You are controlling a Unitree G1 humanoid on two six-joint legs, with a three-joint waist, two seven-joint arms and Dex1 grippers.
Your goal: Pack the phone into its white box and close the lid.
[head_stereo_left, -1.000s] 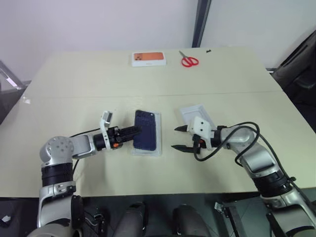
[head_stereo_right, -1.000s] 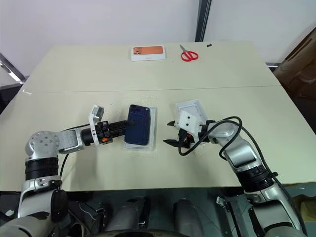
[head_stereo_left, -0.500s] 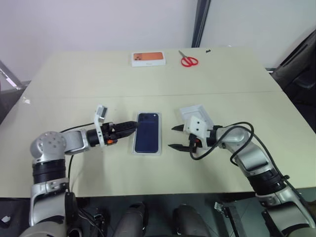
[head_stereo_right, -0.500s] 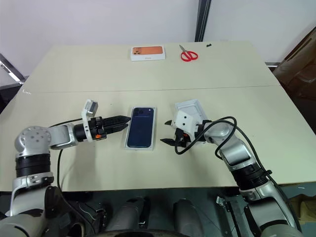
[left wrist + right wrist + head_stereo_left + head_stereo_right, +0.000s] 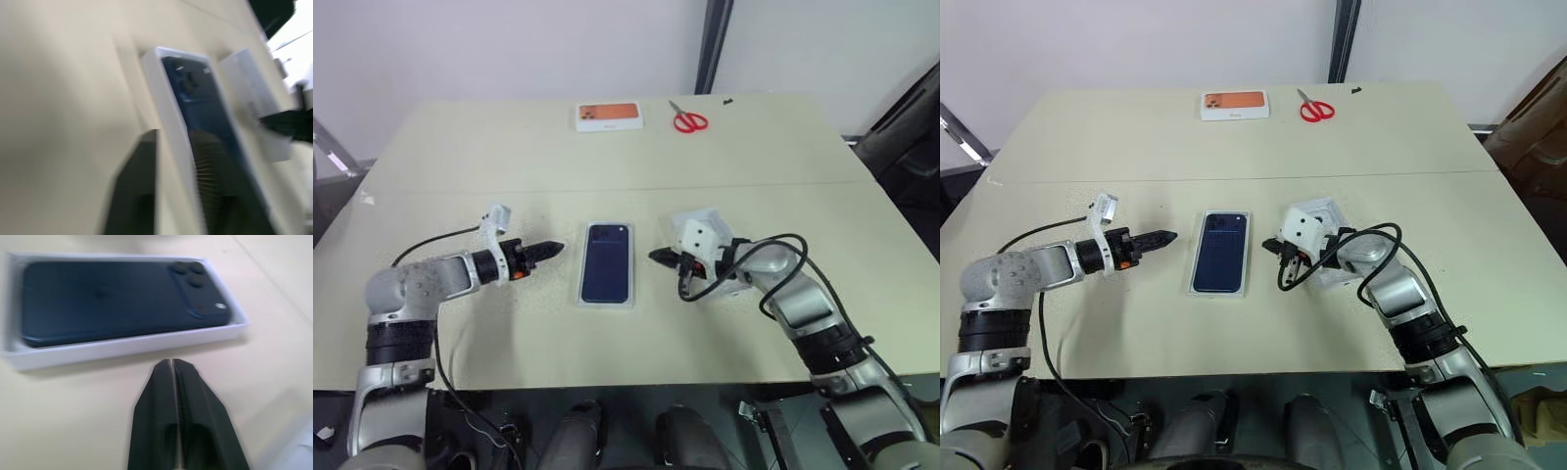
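The phone, slim and dark navy with a small camera cluster at its far corner, lies glossy back up inside the white box at mid-table. The left gripper and the right gripper flank it, the left with fingers slightly apart, the right with fingers pressed together, both holding nothing.

Head views overlook table; wrist views closer.

The left gripper has its two black fingers slightly apart above the beige table. Past the fingertips, the phone lies camera-side up inside the white box. The lid sits just beyond the box.
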